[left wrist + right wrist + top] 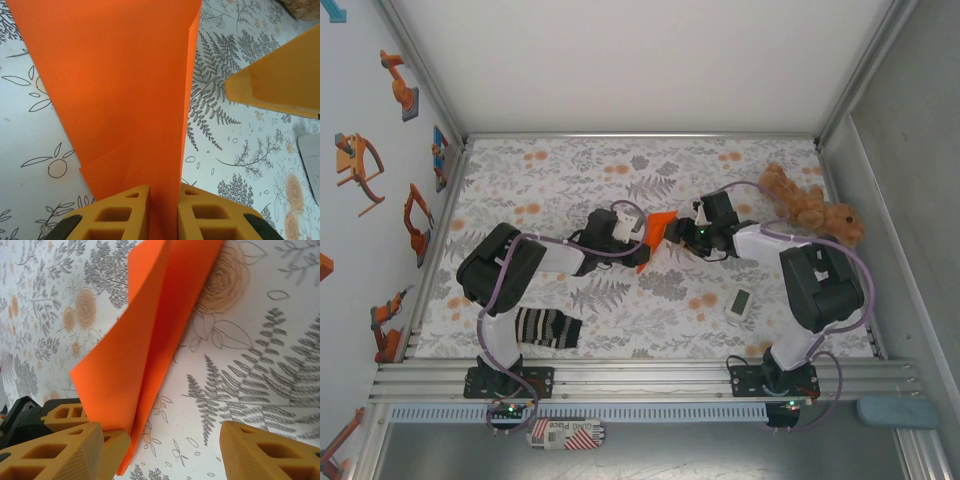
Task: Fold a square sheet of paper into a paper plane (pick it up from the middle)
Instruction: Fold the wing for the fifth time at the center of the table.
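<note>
The orange paper (658, 232) is folded into a long, creased, pointed shape held off the flowered table between the two arms. My left gripper (638, 238) is shut on its narrow end; in the left wrist view the folded paper (120, 90) rises from between the yellow fingers (120, 215) of that gripper (164, 215). My right gripper (684, 232) is open. In the right wrist view the paper (145, 340) runs diagonally, its lower edge beside the left pad (75, 450) of the right gripper (170, 455), with the other pad (270, 450) far apart.
A brown plush toy (812, 205) lies at the back right. A striped sock (547, 328) is at the front left by the left arm's base. A small white device (740, 302) sits near the right arm. Metal frame rails border the table.
</note>
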Motion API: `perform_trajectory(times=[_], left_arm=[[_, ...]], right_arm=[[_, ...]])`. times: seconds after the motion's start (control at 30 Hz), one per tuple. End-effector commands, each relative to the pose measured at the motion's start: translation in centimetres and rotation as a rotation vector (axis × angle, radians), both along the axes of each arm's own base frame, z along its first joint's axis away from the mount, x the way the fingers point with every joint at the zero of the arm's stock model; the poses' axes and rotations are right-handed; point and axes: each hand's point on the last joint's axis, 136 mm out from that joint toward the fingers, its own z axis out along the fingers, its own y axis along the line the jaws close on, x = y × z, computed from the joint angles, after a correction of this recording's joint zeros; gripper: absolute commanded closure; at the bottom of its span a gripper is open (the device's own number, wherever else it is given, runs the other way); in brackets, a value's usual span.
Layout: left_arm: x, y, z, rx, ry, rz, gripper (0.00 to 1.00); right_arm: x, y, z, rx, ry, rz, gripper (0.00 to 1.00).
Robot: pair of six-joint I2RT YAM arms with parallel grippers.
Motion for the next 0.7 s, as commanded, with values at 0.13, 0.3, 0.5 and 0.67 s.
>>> perform_trajectory(times=[0.13,0.3,0.5,0.67], left_arm=[[-0.2,-0.2,-0.4,-0.014,0.057,-0.016,0.81],[-0.3,-0.2,-0.7,-0.013,0.072,-0.017,0.81],[-0.3,-0.1,-1.0,-0.011,0.087,-0.013,0.79],[-0.1,0.2,-0.8,0.002,0.068,0.0,0.79]], right_arm=[[0.6,0.8,-0.3,-0.015,-0.019,0.091,0.36],[1.0,1.3,-1.0,-0.015,-0.01,0.115,0.36],[1.4,1.6,-1.9,-0.016,0.001,0.128,0.36],[1.3,1.4,-1.3,-0.015,-0.01,0.108,0.36]])
